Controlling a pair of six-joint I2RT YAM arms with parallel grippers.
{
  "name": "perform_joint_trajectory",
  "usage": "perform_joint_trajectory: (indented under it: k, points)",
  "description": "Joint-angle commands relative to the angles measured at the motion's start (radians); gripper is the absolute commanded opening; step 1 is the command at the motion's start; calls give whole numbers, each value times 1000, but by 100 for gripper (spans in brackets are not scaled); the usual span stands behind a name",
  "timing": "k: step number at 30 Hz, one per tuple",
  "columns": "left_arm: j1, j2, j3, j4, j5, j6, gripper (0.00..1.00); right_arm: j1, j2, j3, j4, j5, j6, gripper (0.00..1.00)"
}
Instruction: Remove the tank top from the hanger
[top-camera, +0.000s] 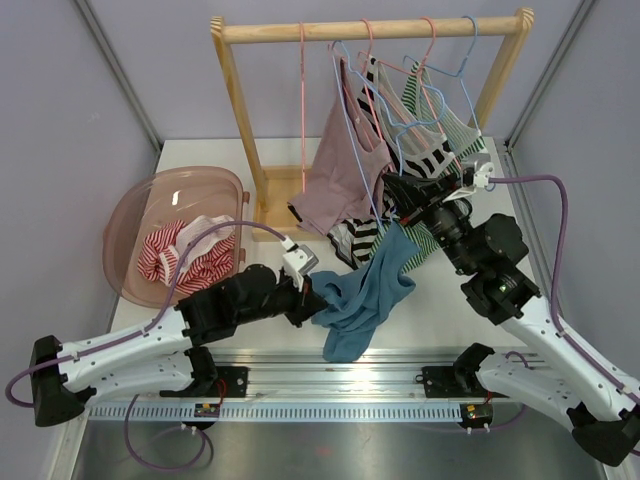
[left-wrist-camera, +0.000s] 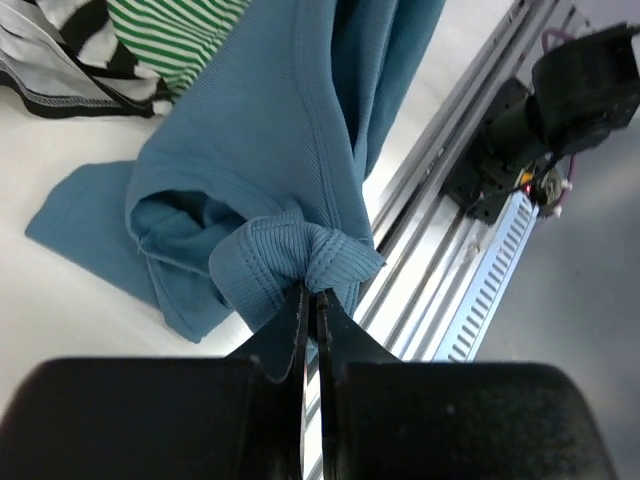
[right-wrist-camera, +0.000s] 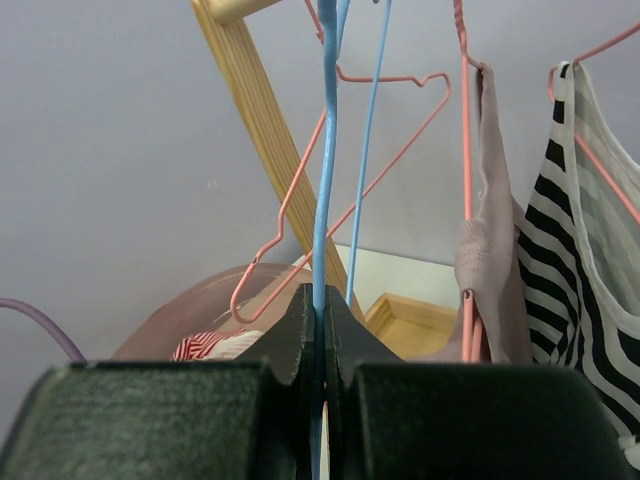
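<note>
Left hand (left-wrist-camera: 310, 292): jaws pinched fully together on a bunched, ribbed fold of the blue tank top (left-wrist-camera: 290, 130). The cloth puckers at the tips, so the grip looks firm.

Right hand (right-wrist-camera: 318, 300): jaws closed tight on the wire of the blue hanger (right-wrist-camera: 323, 150). The wire runs up toward 12 o'clock, to the wooden rack (top-camera: 370, 28).

Tank top position, top view: the long axis is diagonal. The upper end sits at about 1 o'clock, just under the right hand. The lower end trails to 7 o'clock, off the near edge of the tabletop (top-camera: 200, 155) and over the rail (top-camera: 330, 372). From the left hand, the bulk lies at 3 o'clock, touching, and the strap end lies at 1 o'clock.

Straps on or off the hanger: hidden behind the right hand, cannot tell.

Judgement: the left hand is the nearer one and already has the cloth. The next move probably depends on drawing the garment along its long axis toward 7 o'clock, away from the hanger, while the right hand steadies the wire. A strap could snag on the wire. The striped tops (top-camera: 430, 140) hang just beside it and could be dragged along.
</note>
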Motion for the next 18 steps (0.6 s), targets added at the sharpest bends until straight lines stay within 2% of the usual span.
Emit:
perform_joint_trajectory:
  k: [1, 3, 4, 5, 6, 7, 8, 12, 16, 18]
  points:
    - [-2, -8, 41, 51, -194, -70, 0, 4, -13, -2, 234, -30, -8, 0]
    - [-3, 1, 65, -27, -321, -127, 0, 4, -16, 0, 207, -42, -30, 0]
    - [-3, -3, 65, -33, -397, -177, 0, 4, -26, -55, 254, -50, -37, 0]
    - [-2, -11, 52, -21, -403, -198, 0, 4, -56, -100, 307, -62, -33, 0]
    - [-2, -41, 35, 61, -383, -204, 0, 4, -73, -155, 380, -104, -33, 0]
    - [-2, -55, 12, 112, -319, -204, 0, 4, -88, -215, 554, -142, -37, 0]
    - [-2, -69, -23, 159, -295, -210, 0, 2, -107, -305, 616, -162, -28, 0]
    - [-2, -74, -28, 229, -274, -225, 0, 4, -154, -384, 666, -242, -21, 0]
    - [-2, -46, -17, 234, -269, -216, 0, 4, -207, -456, 734, -190, -34, 0]
    - [-2, -16, -2, 243, -190, -189, 0, 4, -219, -465, 778, -182, -59, 0]
